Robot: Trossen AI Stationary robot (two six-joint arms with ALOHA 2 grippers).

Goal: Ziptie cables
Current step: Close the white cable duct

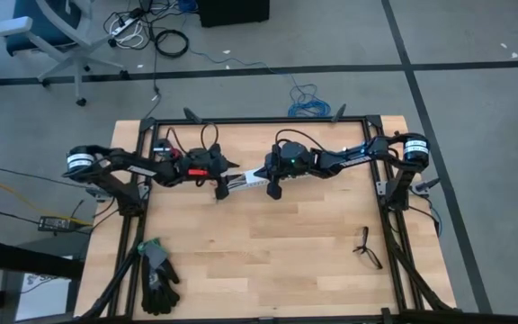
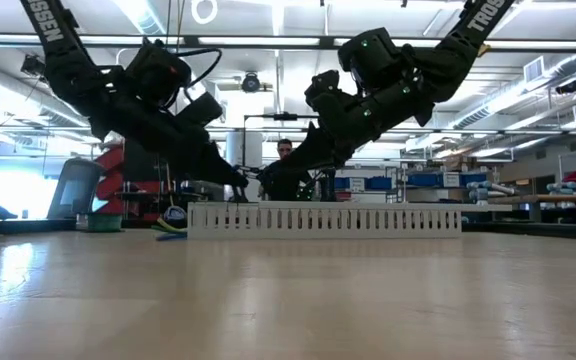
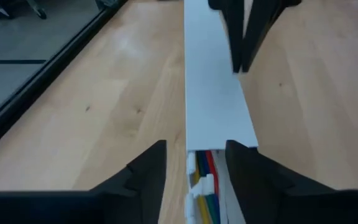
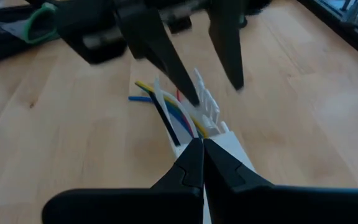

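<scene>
Left wrist view: white channel (image 3: 216, 106), coloured cables (image 3: 205, 186) poking from its near end. My left claw (image 3: 194, 165) spread astride that end, gripping nothing; right claw (image 4: 201, 163) clenched, empty, atop the channel. Ziptie unseen. Best steady the channel before threading.

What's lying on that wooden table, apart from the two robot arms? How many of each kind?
White slotted channel: 1
Bundle of coloured wires, lying in the channel's end: 1
Heap of dark gloves: 1 (number of gloves in it unclear)
Dark-framed spectacles: 1
Total: 4
</scene>
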